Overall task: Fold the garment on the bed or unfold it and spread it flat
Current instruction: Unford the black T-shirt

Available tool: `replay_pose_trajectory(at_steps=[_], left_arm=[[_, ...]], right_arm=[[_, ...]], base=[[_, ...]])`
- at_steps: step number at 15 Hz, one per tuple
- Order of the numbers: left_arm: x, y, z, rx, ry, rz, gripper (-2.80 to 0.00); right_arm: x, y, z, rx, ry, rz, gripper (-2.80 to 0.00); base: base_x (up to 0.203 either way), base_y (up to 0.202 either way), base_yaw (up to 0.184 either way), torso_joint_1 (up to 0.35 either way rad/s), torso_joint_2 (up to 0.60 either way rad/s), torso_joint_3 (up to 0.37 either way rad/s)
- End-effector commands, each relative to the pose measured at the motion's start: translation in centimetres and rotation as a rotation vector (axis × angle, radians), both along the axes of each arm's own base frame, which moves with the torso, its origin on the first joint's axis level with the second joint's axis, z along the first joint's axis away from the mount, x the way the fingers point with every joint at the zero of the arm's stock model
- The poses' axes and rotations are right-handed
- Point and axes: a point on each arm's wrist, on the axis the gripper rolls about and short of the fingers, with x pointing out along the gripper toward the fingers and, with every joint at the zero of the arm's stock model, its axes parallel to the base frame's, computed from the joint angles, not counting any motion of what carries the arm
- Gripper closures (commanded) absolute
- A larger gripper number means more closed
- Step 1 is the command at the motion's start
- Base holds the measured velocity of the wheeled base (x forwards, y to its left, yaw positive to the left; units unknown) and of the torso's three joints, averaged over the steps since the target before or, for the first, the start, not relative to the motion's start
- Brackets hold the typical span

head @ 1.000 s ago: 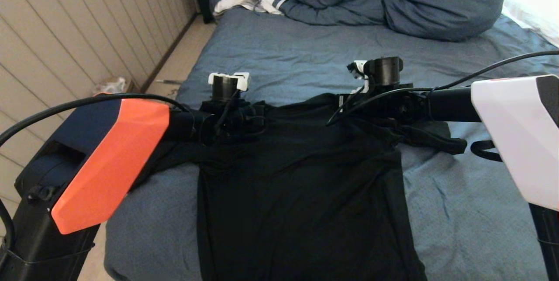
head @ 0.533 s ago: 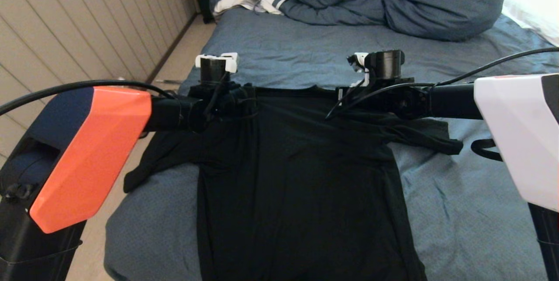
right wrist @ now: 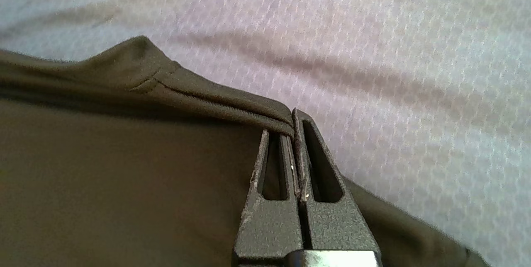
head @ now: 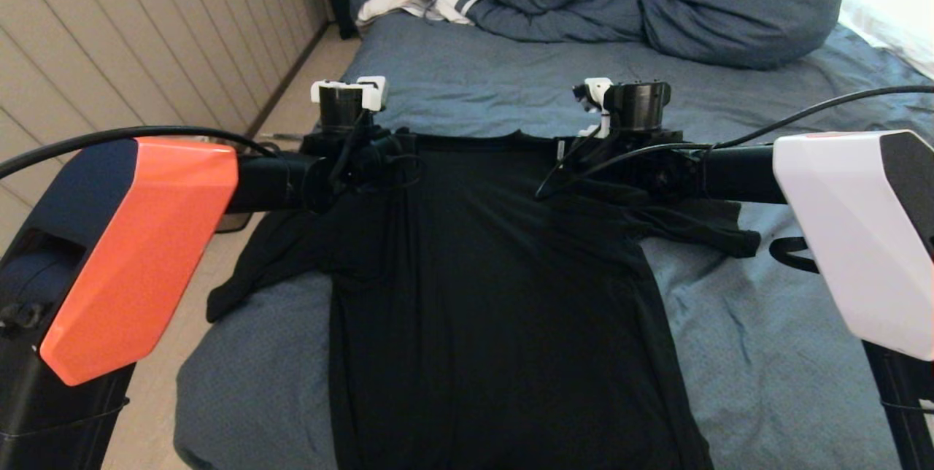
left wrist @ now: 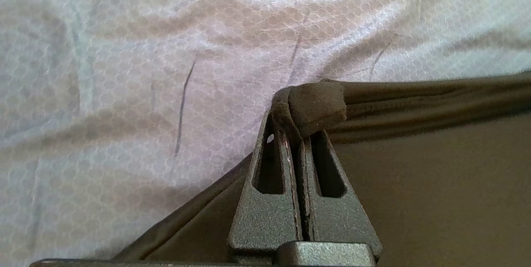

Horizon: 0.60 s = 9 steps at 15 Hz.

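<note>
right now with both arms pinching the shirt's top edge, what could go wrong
1. The left end effector is shut on only a small bunched fold of the garment, so the cloth could slip out under tension.
2. The right end effector grips just the thin edge beside the collar; uneven pulling may skew the shirt.
3. The left sleeve hangs at the edge of the bed and could drag off.
</note>
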Motion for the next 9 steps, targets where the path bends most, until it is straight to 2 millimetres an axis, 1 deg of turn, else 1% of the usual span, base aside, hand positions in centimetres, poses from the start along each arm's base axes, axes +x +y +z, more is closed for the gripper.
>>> replay_pose_trajectory(at_steps=[1, 4, 8, 9], left_arm=[[0.3, -0.1, -0.5, 0.012, 0.0, -0.001, 0.0], [0.8, -0.1, -1.4, 0.03, 0.012, -0.001, 0.0], [0.9, 0.0, -1.7, 0.042, 0.014, 0.005, 0.0], [0.9, 0.0, -1.7, 0.042, 0.014, 0.003, -2.8]], right_arm=[[0.5, 0.2, -0.9, -0.003, -0.002, 0.003, 0.0], [0.8, 0.0, -1.4, -0.021, 0.0, 0.001, 0.0], [0.7, -0.2, -1.0, -0.019, -0.008, 0.004, 0.0], [0.7, -0.3, -1.0, -0.019, -0.008, 0.004, 0.0]], base=[[0.0, 0.0, 0.0, 0.0, 0.0, 0.0], [0.0, 0.0, 0.0, 0.0, 0.0, 0.0], [0.0, 0.0, 0.0, 0.0, 0.0, 0.0], [0.0, 0.0, 0.0, 0.0, 0.0, 0.0]])
